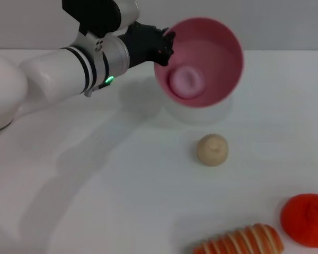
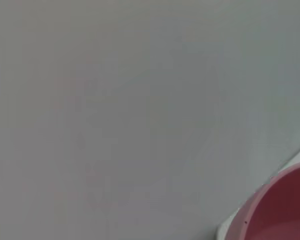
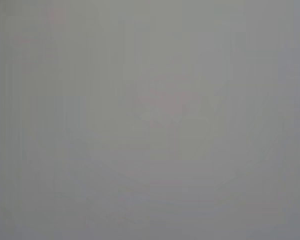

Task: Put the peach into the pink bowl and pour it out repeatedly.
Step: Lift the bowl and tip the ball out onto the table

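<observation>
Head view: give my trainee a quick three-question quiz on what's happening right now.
1. True or false: the pink bowl is lifted and tipped toward the camera.
2. Where is the peach? A) on the table B) inside the bowl C) beside the tangerine
3. Fill in: the ____ gripper holds the bowl's rim.

Key: 1 true; 2 B; 3 left. The right gripper is out of view.
</observation>
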You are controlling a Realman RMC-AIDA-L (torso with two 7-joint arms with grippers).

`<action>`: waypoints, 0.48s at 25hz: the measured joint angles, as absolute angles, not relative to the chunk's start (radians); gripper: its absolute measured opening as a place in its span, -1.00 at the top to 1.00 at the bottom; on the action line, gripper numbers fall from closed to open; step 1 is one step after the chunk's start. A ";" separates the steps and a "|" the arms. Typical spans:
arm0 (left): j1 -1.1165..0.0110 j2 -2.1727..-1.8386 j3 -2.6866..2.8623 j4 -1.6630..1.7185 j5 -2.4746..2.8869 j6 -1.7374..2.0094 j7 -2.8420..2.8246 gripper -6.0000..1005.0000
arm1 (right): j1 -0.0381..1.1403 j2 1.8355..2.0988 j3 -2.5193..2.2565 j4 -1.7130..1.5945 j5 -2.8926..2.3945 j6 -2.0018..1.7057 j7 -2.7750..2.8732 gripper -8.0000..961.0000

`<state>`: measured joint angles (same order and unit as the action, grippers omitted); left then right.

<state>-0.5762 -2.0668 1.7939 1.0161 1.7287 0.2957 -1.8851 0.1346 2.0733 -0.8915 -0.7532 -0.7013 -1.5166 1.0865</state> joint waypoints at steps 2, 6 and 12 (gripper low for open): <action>-0.577 -2.068 1.802 1.013 1.728 0.266 -1.870 0.90 | 0.137 2.074 -0.884 -0.718 -0.672 -1.590 1.086 0.16; -0.578 -2.069 1.878 1.013 1.727 0.190 -1.860 0.90 | 0.148 2.074 -0.893 -0.696 -0.670 -1.656 1.061 0.16; -0.559 -2.070 2.083 1.030 1.726 -0.087 -1.883 0.90 | 0.200 2.068 -0.885 -0.642 -0.675 -1.659 0.925 0.17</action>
<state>-0.5592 -2.0698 2.0826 1.0297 1.7256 -0.0865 -1.8829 0.1996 2.0683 -0.8852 -0.6423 -0.6747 -1.6587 0.9250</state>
